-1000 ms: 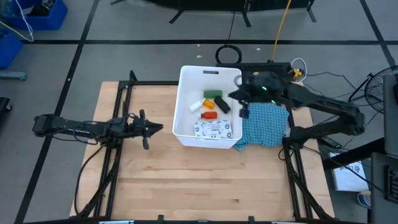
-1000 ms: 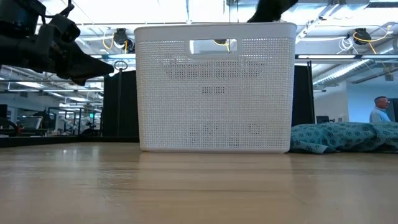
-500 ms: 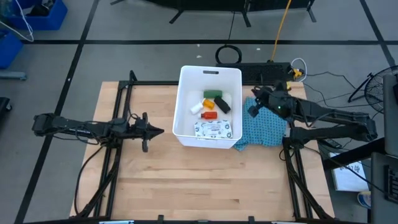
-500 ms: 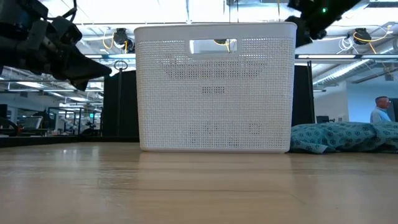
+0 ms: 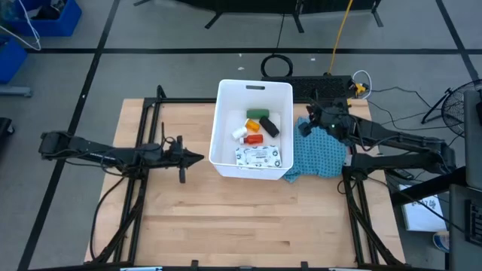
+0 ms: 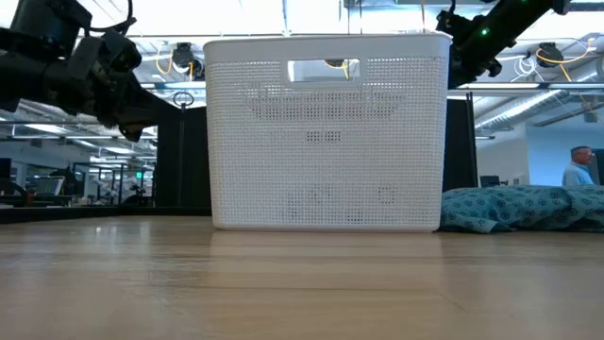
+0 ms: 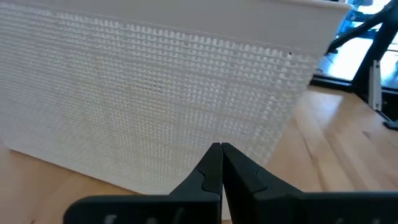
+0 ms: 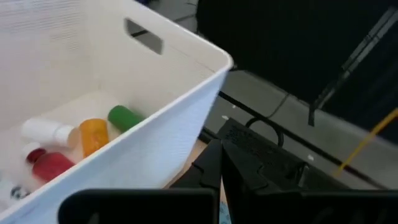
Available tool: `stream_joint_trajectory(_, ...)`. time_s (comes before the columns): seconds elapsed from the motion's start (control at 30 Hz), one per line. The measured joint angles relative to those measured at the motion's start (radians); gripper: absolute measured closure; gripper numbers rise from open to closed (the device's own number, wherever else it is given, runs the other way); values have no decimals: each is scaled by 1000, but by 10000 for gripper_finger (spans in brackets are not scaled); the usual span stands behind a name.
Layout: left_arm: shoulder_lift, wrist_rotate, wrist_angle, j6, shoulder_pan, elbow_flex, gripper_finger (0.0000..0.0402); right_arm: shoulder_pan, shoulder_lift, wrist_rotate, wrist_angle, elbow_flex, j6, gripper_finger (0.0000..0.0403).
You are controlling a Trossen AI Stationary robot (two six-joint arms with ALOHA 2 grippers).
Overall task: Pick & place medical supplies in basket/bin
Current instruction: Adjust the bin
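Note:
The white tub point(image 5: 252, 128) stands on the table's far middle. On its floor lie the green block point(image 5: 258, 114), black block point(image 5: 269, 127), orange-and-white vial point(image 5: 254, 126), red white-capped bottle point(image 5: 251, 139) and flat white packet point(image 5: 254, 156). The right wrist view shows the green block point(image 8: 124, 116), vial point(image 8: 93, 135) and red bottle point(image 8: 50, 165) over the rim. My right gripper point(image 5: 303, 128) point(image 8: 219, 148) is shut and empty, raised just right of the tub. My left gripper point(image 5: 199, 157) point(image 7: 221, 150) is shut and empty, left of the tub's wall point(image 7: 155, 99).
A blue patterned cloth point(image 5: 320, 154) point(image 6: 528, 208) lies crumpled on the table against the tub's right side, under my right arm. Bare wood spreads over the near half of the table point(image 5: 241, 218). A person point(image 6: 573, 166) stands far off in the room.
My right gripper has drawn back from over the tub's right rim toward the table's right edge and now hangs above the cloth. My left gripper has edged a little toward the tub. The items in the tub have stayed where they were.

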Motion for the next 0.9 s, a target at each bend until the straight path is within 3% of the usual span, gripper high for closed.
stream_joint_trajectory(0.17,78,-9,3,-9,0,43,397,-49,17,-26,-6,0,67,403)
stream_joint_trajectory(0.33,156,-13,1,-8,0,78,399,-107,71,-170,11,0,70,403)
stream_joint_trajectory(0.47,209,-3,2,-1,0,111,394,-158,128,-228,58,0,15,403)
stream_joint_trajectory(0.67,296,23,2,0,-2,157,397,-223,219,-435,173,0,-55,403)
stream_joint_trajectory(0.9,411,70,5,18,-2,201,398,-258,305,-459,223,1,-77,403)
